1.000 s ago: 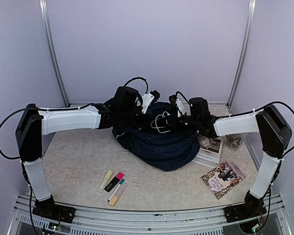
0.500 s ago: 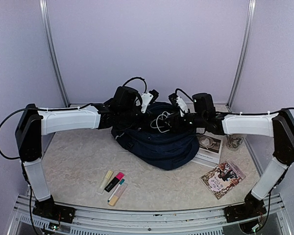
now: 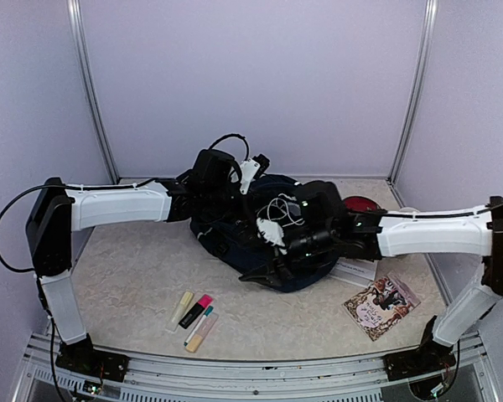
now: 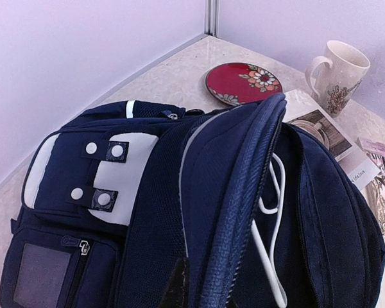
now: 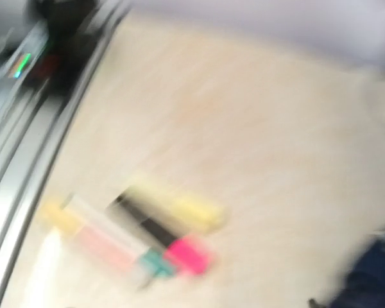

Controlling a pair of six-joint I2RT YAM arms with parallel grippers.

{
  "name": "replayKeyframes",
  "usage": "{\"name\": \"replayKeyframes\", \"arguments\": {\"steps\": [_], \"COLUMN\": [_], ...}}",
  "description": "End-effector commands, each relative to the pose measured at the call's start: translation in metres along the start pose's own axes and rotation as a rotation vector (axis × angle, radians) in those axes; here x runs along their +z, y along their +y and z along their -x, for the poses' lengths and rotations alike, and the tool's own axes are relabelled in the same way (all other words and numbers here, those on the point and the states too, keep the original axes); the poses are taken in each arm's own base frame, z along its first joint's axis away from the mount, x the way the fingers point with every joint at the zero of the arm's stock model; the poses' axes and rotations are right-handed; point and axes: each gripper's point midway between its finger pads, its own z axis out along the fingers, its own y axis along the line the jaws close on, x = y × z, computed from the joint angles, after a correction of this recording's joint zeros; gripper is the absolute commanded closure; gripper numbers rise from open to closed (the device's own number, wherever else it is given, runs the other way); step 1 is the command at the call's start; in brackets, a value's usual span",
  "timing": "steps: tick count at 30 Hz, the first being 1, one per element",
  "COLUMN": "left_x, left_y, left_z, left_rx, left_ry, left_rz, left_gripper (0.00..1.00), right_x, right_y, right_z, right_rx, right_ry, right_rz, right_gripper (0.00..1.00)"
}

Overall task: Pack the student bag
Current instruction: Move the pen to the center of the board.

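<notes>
Left tool (image 3: 253, 174) clamps the student bag (image 4: 147, 192) by its rim; right tool (image 3: 264, 273), spread, empty, hovers near highlighters (image 3: 194, 319).

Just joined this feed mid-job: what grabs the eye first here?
The navy student bag dominates mid-table, its top held open by the left gripper with a white cable looping inside. The right gripper hangs low over its near edge. Bright highlighters lie near the front left, a red plate at the back right.
</notes>
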Motion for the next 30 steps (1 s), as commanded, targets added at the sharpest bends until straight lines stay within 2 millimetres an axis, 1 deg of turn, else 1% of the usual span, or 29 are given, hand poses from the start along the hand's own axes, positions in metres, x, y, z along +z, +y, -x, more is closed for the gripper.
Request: {"name": "replayKeyframes", "arguments": {"steps": [1, 2, 5, 7, 10, 13, 16, 17, 22, 26, 30], "left_x": [-0.014, -0.015, -0.016, -0.016, -0.016, -0.014, -0.012, -0.011, -0.010, -0.011, -0.014], "left_y": [0.001, 0.002, 0.005, 0.008, 0.010, 0.014, 0.016, 0.016, 0.016, 0.017, 0.020], "left_z": [0.034, 0.033, 0.030, 0.028, 0.025, 0.022, 0.020, 0.021, 0.021, 0.020, 0.020], "left_rx": [-0.013, -0.016, -0.020, -0.021, -0.020, -0.014, -0.013, -0.013, -0.012, -0.009, 0.000], "left_ry": [-0.113, -0.111, -0.104, -0.096, -0.087, -0.077, -0.074, -0.075, -0.075, -0.070, -0.066], "left_rz": [-0.023, -0.022, -0.015, -0.004, 0.002, 0.016, 0.020, 0.020, 0.021, 0.025, 0.041], "left_gripper": [1.00, 1.00, 1.00, 1.00, 1.00, 1.00, 1.00, 1.00, 1.00, 1.00, 1.00], "right_x": [0.062, 0.074, 0.106, 0.123, 0.140, 0.148, 0.152, 0.154, 0.164, 0.172, 0.169], "right_y": [0.036, 0.040, 0.057, 0.065, 0.075, 0.090, 0.106, 0.109, 0.105, 0.102, 0.102], "right_z": [-0.051, -0.062, -0.086, -0.098, -0.109, -0.111, -0.112, -0.115, -0.123, -0.139, -0.157], "right_rx": [-0.168, -0.184, -0.259, -0.289, -0.289, -0.319, -0.343, -0.344, -0.364, -0.385, -0.425], "right_ry": [0.191, 0.228, 0.303, 0.342, 0.383, 0.377, 0.355, 0.359, 0.389, 0.472, 0.546], "right_rz": [0.213, 0.242, 0.324, 0.366, 0.418, 0.459, 0.506, 0.514, 0.524, 0.528, 0.518], "right_gripper": [0.27, 0.28, 0.32, 0.34, 0.39, 0.43, 0.54, 0.55, 0.55, 0.61, 0.63]}}
